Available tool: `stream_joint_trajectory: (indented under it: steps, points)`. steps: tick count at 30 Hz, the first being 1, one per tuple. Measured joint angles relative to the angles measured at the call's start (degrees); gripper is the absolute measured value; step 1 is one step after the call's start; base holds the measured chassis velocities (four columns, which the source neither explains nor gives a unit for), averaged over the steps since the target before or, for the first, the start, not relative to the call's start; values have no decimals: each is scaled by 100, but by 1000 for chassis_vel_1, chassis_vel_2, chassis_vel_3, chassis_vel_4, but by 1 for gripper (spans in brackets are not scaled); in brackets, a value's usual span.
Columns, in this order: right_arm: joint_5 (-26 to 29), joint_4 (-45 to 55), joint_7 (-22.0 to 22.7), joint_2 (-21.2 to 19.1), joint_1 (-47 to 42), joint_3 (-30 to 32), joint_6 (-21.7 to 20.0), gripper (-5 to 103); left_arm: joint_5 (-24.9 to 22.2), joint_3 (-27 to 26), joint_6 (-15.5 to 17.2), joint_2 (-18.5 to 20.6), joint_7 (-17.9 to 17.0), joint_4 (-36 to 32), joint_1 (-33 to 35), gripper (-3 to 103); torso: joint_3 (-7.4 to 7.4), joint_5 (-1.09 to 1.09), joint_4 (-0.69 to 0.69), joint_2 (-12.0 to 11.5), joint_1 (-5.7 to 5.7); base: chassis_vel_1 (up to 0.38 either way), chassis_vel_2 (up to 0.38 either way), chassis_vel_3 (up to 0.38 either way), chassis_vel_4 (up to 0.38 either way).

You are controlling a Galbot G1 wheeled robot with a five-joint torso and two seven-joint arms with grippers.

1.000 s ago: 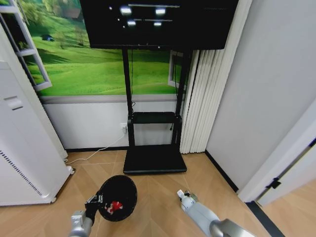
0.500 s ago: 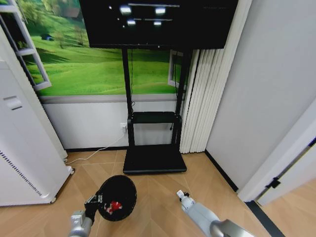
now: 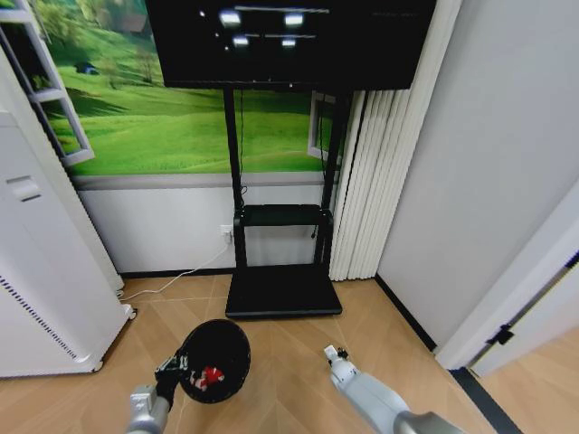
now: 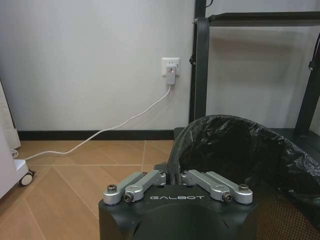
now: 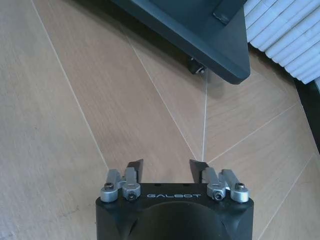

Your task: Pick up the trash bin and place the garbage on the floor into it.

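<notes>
- Head view: I hold the trash bin [image 3: 215, 361] off the floor at near left, my left gripper [image 3: 172, 369] clamped on its near-left rim, mouth facing up. Red-and-white garbage [image 3: 212, 377] lies inside. My right gripper [image 3: 334, 354] hangs to the bin's right, well apart, over bare floor [image 3: 289, 348].
- Left wrist view: the fingers are closed on the black liner's edge; the bin's bottom is hidden.
- Right wrist view: the jaws stand apart and empty; I see no litter beneath them.
</notes>
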Motion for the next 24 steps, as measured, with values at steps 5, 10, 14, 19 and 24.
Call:
stream_joint_trajectory:
  steps: [5,10,14,19,24]
  points:
    - [169,505,183,-119,-105,165,-6,73,-44,-12,2,45,0,0,-68,6,0,0,0,0,0,0,0,0,0]
    - [212,806,325,-224,-164,369,74,89,-63,-21,12,53,-6,-1,-108,6,0,0,1,0,0,0,0,0,0]
    - [277,1020,333,-377,-167,520,111,100,-62,3,19,24,-9,23,-151,6,0,0,0,0,0,0,0,0,0]
    - [527,1603,331,-791,-235,631,17,100,-46,26,20,-28,-8,43,-162,6,0,0,1,0,0,0,0,0,0]
    - [719,2586,328,-1302,-564,1009,-67,100,-11,27,9,-79,-2,61,-155,6,0,0,-2,0,0,0,0,0,0]
